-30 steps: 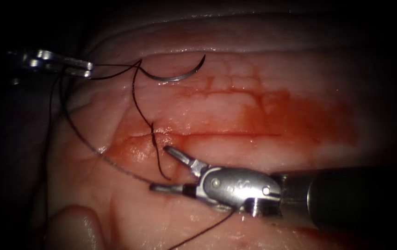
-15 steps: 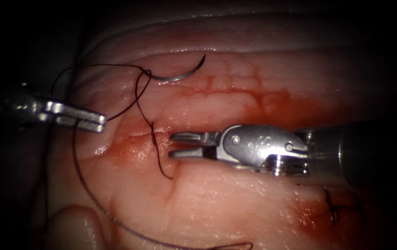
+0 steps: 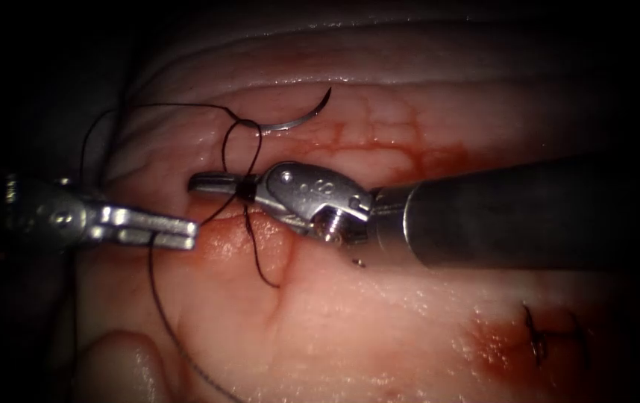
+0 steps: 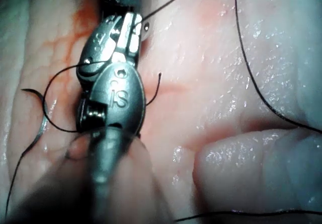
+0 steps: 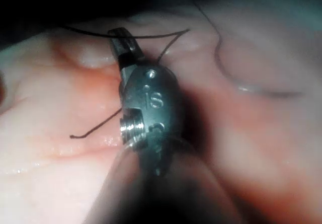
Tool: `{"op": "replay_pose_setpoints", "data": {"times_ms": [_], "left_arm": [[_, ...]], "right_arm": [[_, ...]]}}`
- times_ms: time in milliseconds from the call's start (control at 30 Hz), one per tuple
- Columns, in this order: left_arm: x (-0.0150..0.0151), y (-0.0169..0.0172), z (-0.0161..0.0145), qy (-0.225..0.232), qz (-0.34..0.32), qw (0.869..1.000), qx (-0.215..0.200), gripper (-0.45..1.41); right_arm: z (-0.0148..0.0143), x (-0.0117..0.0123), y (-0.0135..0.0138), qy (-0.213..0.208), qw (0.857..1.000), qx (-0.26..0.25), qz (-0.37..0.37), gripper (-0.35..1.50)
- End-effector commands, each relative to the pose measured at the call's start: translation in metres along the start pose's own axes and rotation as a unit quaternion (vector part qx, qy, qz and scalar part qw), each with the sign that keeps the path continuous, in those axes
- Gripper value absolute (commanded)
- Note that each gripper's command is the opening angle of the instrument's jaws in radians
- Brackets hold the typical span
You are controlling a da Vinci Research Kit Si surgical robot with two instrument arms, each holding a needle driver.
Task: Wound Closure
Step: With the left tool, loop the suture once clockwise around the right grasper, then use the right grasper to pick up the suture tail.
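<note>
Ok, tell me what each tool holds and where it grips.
Right tool: shut, with the thread across it, just above the cut. Left tool: shut on the thread's long strand. Needle: free, lying on the tissue above the cut.

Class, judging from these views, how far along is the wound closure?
Done: one stitch sits lower right; thread passes through the tissue, needle lying free on it. In hand: left tool holds thread; right tool, jaws shut, has thread across it. Left: no knot here yet.
</note>
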Motion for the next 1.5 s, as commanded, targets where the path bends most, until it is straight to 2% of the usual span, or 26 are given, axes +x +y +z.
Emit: {"op": "replay_pose_setpoints", "data": {"times_ms": [33,433,600,733,900,1200,1500], "left_arm": [[-0.0009,0.0001,0.0006,0.001,-0.004,1.0,-0.001,-0.45],[-0.0058,0.0001,0.0006,-0.021,-0.05,0.998,0.033,-0.45],[-0.0079,-0.0006,-0.0001,-0.026,-0.06,0.997,0.042,-0.45],[-0.0107,-0.0017,-0.001,-0.031,-0.071,0.996,0.047,-0.45],[-0.0139,-0.0027,-0.0018,-0.034,-0.085,0.995,0.051,-0.45],[-0.0166,-0.0034,-0.0029,-0.041,-0.094,0.993,0.058,-0.45],[-0.0159,-0.0042,-0.0034,-0.034,-0.099,0.992,0.065,-0.45]], "right_arm": [[0.001,-0.0001,-0.0001,0.009,1.0,0.013,0.011,-0.35],[0.0002,0.0035,0.0003,0.076,0.991,0.092,0.065,-0.35],[-0.0005,0.0037,0.0006,0.088,0.985,0.132,0.07,-0.35],[-0.0012,0.0037,0.0007,0.092,0.978,0.17,0.073,-0.35],[-0.0014,0.0039,0.0006,0.089,0.97,0.21,0.082,-0.35],[-0.0017,0.0045,0.0004,0.089,0.962,0.243,0.085,-0.35],[-0.0017,0.0032,-0.0006,0.01,0.957,0.282,0.061,-0.35]]}}
